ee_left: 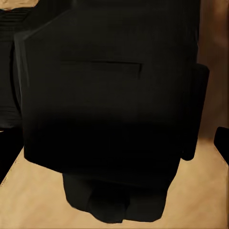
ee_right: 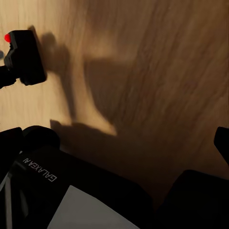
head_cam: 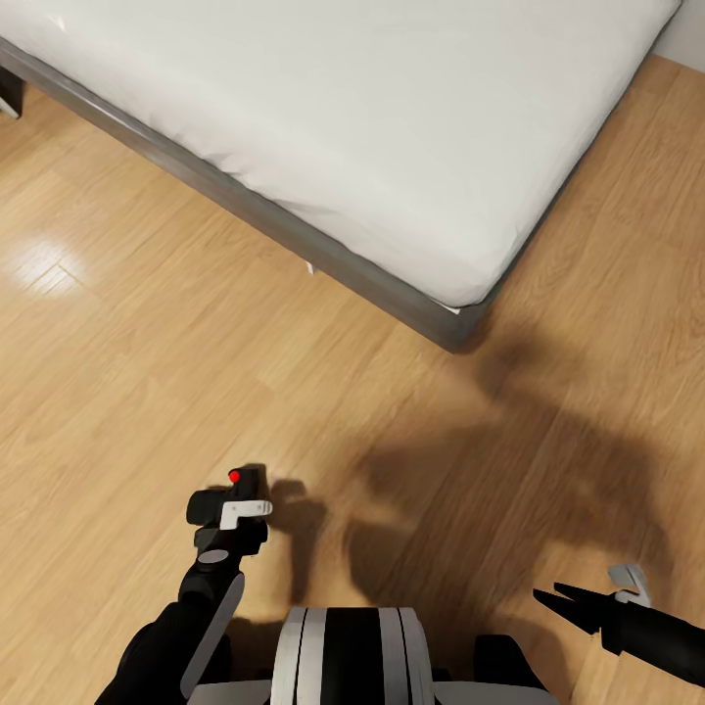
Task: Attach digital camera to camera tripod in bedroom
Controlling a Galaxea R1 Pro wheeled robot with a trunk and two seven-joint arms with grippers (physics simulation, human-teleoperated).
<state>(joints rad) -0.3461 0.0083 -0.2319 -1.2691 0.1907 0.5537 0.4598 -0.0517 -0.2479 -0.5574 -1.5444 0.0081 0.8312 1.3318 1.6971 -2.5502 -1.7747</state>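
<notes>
Meanwhile, in the head view, the digital camera (head_cam: 238,494) was seen at about seven o'clock, carried above the light wood floor (head_cam: 147,372) by the left tool (head_cam: 231,517), whose fingers were closed on the camera's black body, the red button uppermost. A grey-framed bed (head_cam: 392,289) with a white mattress (head_cam: 372,127) filled the span from ten to two o'clock. At four o'clock the right tool (head_cam: 560,597) was held low over the floor, its two fingers parted and nothing between them. The robot's shadow was cast across the boards toward three o'clock.

In the left wrist view, the camera's dark body (ee_left: 105,109) was pressed close against the lens, with floor showing at the edges; the fingers themselves could not be made out.

In the right wrist view, the camera (ee_right: 24,56) was seen at ten o'clock with its red button, and its shadow lay beside it on the boards.

The step in hand was judged to be transport: the camera had been secured, and a tripod was to be found. The next move would call for the base to be turned and driven past the bed until the tripod's head could be reached.
</notes>
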